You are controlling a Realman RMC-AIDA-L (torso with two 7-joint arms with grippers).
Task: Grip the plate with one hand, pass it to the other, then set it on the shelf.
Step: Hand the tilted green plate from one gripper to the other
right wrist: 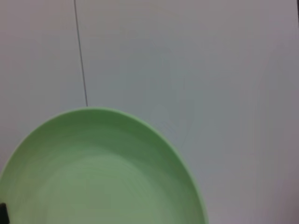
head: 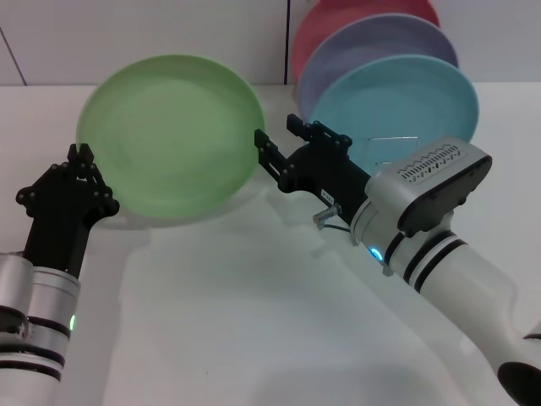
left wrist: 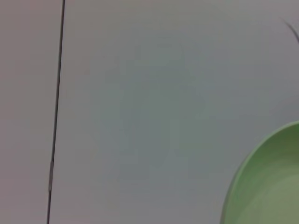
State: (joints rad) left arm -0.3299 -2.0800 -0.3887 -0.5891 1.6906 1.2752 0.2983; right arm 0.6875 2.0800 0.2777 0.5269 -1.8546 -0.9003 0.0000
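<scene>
Table (head: 254,338): white, bare in the foreground of the head view.

Green plate (head: 172,135): held tilted up off the table, face toward the camera, at about 10 o'clock in the head view. It looks like plain matte plastic. My estimate: light, stiff, not fragile, somewhat slick at the rim. The rim is the only sensible hold, pinched across its thickness, since the face offers nothing to grip.

Other plates: a turquoise plate (head: 393,106), a lavender plate (head: 376,51) and a pink plate (head: 338,21) stand on edge at 1 o'clock, in the wire shelf (head: 396,142), of which only a few loops show.

Right gripper (head: 264,152): meets the green plate's rim at the plate's 3 o'clock. One finger lies along the rim; the fingers are not yet closed on it.

Left gripper (head: 82,156): meets the rim at the plate's 8 o'clock, its tips together at the edge; a firm clamp there cannot be confirmed.

So the plate spans the gap between both grippers, which looks like the handover point.
</scene>
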